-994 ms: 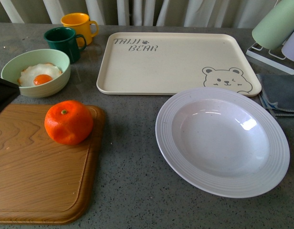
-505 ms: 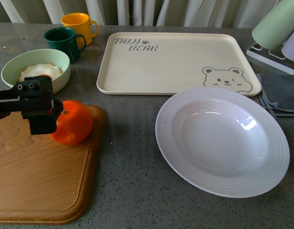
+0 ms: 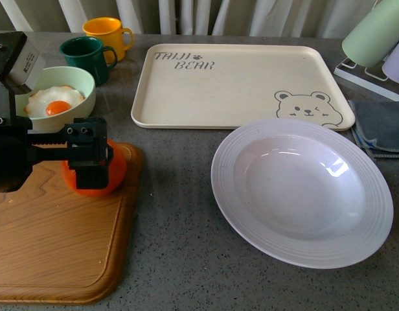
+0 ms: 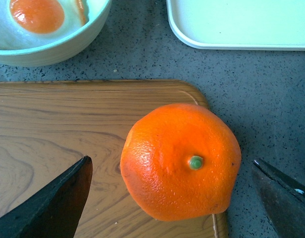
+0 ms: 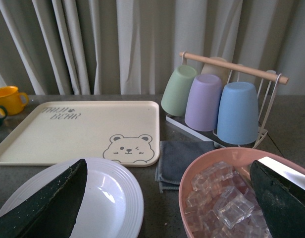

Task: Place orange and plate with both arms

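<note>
1. The left gripper [image 3: 89, 162] hangs over the wooden cutting board [image 3: 50, 240] with its jaws spread wide. In the left wrist view one black finger [image 4: 53, 203] shows on each side of the orange [image 4: 179, 161], and neither touches it.
2. The orange sits on the board near its far right corner, with the green stem spot facing up. In the front view the gripper body hides most of it.
3. Just behind the board a pale green bowl [image 3: 83, 107] holds a fried egg [image 3: 54, 100] with the yolk up.
4. A dark green mug [image 3: 86, 57] and a yellow mug [image 3: 107, 34] stand further back. I cannot see what is inside either.
5. The white plate [image 3: 302, 194] lies flat on the grey table [image 3: 173, 214], to the right of the board and well apart from the orange. Its far rim comes right up to the near edge of the cream bear tray [image 3: 232, 84].
6. The right gripper [image 5: 165, 198] shows only in its own wrist view, with its jaws wide apart and nothing between them.
7. A pink bowl [image 5: 183, 196] beside the plate holds ice cubes [image 5: 222, 198].
8. Behind it a rack [image 5: 231, 67] carries upturned cups in green [image 5: 179, 91], lilac [image 5: 204, 101] and blue [image 5: 237, 111]. A dark grey cloth [image 5: 179, 153] lies in front of it.
</note>
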Tool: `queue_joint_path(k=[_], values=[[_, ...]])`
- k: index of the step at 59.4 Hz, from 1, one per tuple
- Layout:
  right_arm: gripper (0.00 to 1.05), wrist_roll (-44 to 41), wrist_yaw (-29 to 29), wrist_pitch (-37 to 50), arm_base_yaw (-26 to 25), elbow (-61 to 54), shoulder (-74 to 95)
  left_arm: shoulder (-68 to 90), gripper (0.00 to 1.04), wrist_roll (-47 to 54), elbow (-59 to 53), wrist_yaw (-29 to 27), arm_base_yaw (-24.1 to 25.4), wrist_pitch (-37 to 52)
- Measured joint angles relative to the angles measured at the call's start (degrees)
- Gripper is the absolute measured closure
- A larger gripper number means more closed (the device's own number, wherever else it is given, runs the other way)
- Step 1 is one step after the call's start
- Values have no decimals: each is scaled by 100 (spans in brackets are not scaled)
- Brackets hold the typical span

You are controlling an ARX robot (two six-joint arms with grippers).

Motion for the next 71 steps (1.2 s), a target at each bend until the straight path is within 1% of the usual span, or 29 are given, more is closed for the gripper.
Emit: queue_joint_path(k=[17, 30, 34, 39, 41, 44, 49, 54, 60, 67, 71], values=[[9, 0, 0, 0, 0, -2, 0, 269, 9, 52, 170, 9, -70, -4], [9, 2, 0, 0, 0, -2, 0, 452, 9, 136, 286, -144, -85, -28], [9, 0, 2, 0, 0, -2, 0, 466, 17, 142, 289, -160, -85, -28], [9, 0, 0, 0, 0, -2, 0, 470, 31, 140, 289, -164, -85, -28], [9, 0, 0, 0, 0, 0, 0, 470, 34, 140, 289, -166, -85, -28], [9, 0, 0, 0, 0, -2, 0, 468, 42, 136, 286, -168, -83, -26], [9, 0, 0, 0, 0, -2, 0, 437, 50, 131, 282, -170, -83, -22], [9, 0, 0, 0, 0, -2, 0, 319, 54, 131, 249, -160, -85, -22], [9, 0, 0, 0, 0, -2, 0, 98, 55, 138, 205, -85, -116, 7], [9, 0, 0, 0, 0, -2, 0, -155, 56, 142, 203, 48, -319, 52], [9, 2, 0, 0, 0, 0, 0, -155, 56, 138, 260, 216, -527, 92]])
